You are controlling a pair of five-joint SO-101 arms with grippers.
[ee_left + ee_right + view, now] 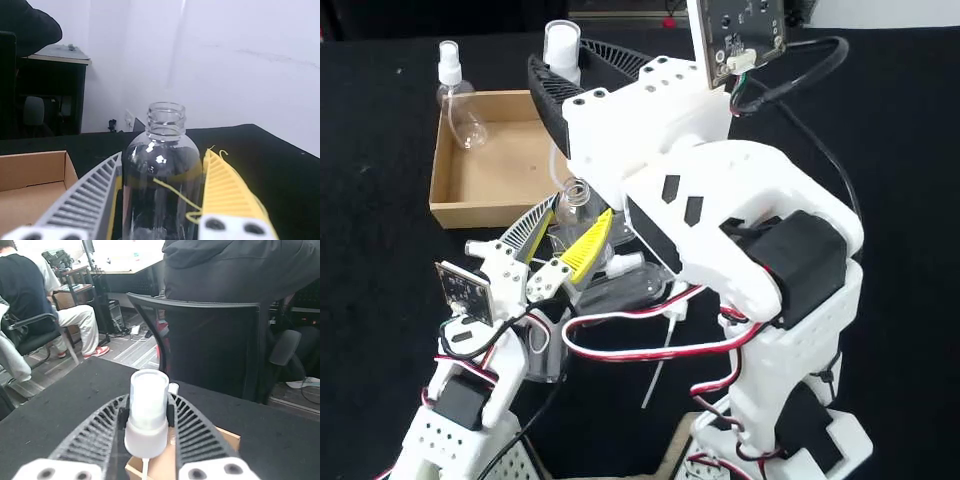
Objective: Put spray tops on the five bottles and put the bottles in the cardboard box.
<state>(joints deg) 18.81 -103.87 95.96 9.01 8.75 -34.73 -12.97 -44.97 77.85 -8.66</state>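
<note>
A clear bottle (576, 205) with a bare open neck (166, 119) stands upright next to the cardboard box (485, 180). My left gripper (580, 208) is shut on its body, with the grey finger (85, 200) on one side and the yellow finger (226, 190) on the other. Higher up and farther back, my right gripper (562, 62) is shut on a white spray top (561, 42), its tube hanging down. That spray top (146, 412) sits between the black ribbed fingers (90, 440). A capped bottle (460, 100) leans in the box's far corner.
Another white spray top (628, 265) lies on the black table beside the right arm, its thin tube (660, 358) pointing toward the front edge. The right arm's white body (740, 230) covers the table's middle. The box floor (30, 190) is bare near the left gripper.
</note>
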